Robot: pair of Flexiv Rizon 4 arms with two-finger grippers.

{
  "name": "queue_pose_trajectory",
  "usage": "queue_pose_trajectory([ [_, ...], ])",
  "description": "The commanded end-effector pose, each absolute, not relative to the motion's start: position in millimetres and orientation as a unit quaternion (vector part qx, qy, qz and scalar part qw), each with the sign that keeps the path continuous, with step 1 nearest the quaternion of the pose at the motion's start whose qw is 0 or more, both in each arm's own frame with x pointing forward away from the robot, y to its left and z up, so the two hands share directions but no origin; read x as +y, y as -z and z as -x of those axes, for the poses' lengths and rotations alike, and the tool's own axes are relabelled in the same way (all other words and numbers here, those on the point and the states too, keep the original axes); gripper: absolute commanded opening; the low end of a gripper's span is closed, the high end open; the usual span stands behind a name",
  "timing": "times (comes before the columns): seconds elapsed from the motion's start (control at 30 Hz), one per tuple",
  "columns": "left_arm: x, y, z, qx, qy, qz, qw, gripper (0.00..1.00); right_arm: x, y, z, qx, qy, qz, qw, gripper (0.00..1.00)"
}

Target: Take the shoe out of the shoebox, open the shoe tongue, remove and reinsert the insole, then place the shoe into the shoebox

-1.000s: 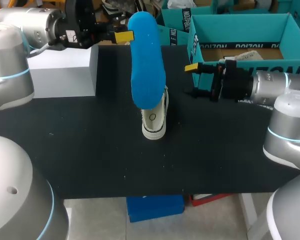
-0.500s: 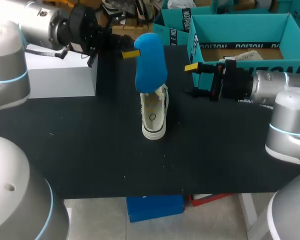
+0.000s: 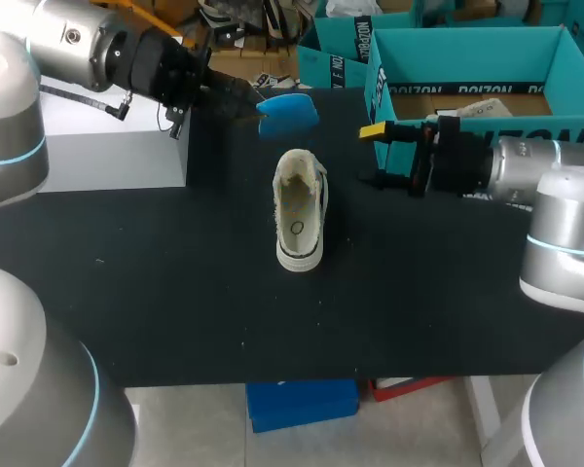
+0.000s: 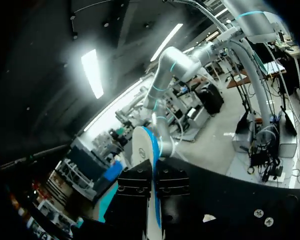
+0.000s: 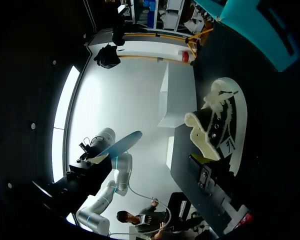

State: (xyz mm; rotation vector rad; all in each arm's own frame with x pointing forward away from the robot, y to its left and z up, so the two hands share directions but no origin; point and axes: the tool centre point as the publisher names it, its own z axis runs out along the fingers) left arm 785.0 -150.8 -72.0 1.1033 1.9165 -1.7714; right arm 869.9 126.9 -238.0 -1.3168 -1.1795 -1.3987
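Observation:
A white shoe [image 3: 300,209] stands on its sole in the middle of the black table [image 3: 175,292], its mouth facing up with nothing inside. My left gripper [image 3: 251,100] is behind and above the shoe, shut on a blue insole [image 3: 290,111] that sticks out to the right. In the left wrist view the insole [image 4: 153,200] shows edge-on, clamped between the black fingers. My right gripper [image 3: 373,156] hangs open just right of the shoe, not touching it. In the right wrist view the shoe [image 5: 221,125] lies ahead of the gripper and the insole [image 5: 117,145] is beyond it.
The open teal shoebox [image 3: 467,44] stands at the back right, behind my right arm. A white block [image 3: 127,136] sits at the back left of the table, under my left arm.
My left gripper has swung the insole up and away from the shoe, from lying broad face up over it to being tipped steeply behind it. The right arm and the shoe have stayed put.

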Motion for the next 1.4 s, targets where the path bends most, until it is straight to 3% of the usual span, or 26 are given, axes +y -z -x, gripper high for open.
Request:
queue_pose_trajectory([
  [0.03,-150,70,-778,0.656,0.572,-0.436,0.229,0.0,129,239,-870,-0.472,0.561,0.529,0.428,1.0],
  [0.5,-148,73,-774,0.652,0.566,-0.443,0.242,0.0,129,239,-870,-0.472,0.561,0.529,0.428,1.0],
  [0.87,-110,131,-733,0.622,0.466,-0.525,0.348,0.0,129,239,-870,-0.472,0.561,0.529,0.428,1.0],
  [1.03,-99,160,-714,0.562,0.492,-0.54,0.388,0.0,129,239,-870,-0.472,0.561,0.529,0.428,1.0],
  [1.4,-100,219,-700,0.537,0.411,-0.609,0.415,0.0,129,239,-870,-0.472,0.561,0.529,0.428,1.0],
])
